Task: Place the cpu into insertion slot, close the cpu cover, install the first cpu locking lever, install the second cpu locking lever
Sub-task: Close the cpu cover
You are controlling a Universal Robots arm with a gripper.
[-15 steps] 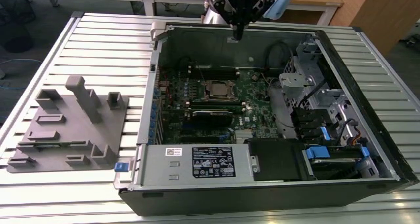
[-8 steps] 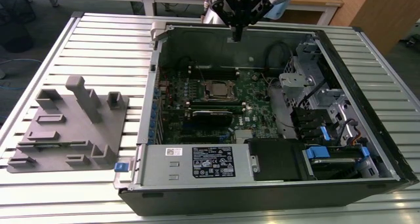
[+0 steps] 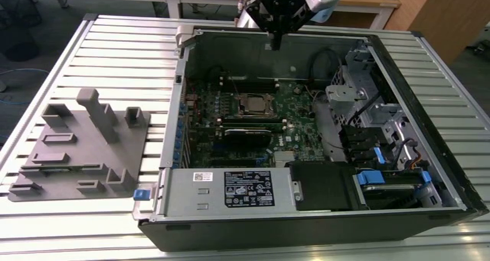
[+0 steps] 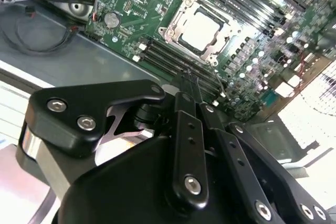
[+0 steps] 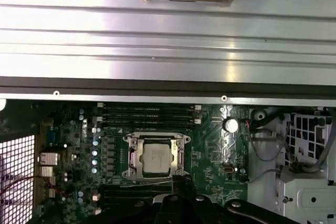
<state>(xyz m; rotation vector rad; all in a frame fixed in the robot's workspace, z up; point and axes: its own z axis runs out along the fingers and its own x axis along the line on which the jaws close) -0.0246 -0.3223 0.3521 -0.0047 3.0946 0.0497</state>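
Gripper (image 4: 190, 74): fingers drawn together, nothing between them. Its black body takes the foreground of the second wrist view. Just past the tips there are the black memory slots (image 4: 173, 59). Beyond them the cpu (image 4: 202, 29) lies flat in the insertion slot (image 4: 169, 34), with the cpu cover (image 4: 227, 40) down around it and the silver face showing through the window. Lever state: can't tell.

The first wrist view has the same parts square-on: cpu (image 5: 156, 160), cpu cover (image 5: 132, 157), and the gripper (image 5: 178, 181) tip overlapping the nearer memory slots. It adds a second slot bank (image 5: 149, 111) beyond the insertion slot, then the slatted table (image 5: 157, 51). A coin cell (image 4: 111, 19) sits near the insertion slot in both wrist views.

Exterior view: the gripper (image 3: 274, 43) hangs over the far side of the open case (image 3: 306, 238), well apart from the insertion slot (image 3: 255, 104). A grey fixture tray (image 3: 77, 152) lies on the table at the exterior view's left.
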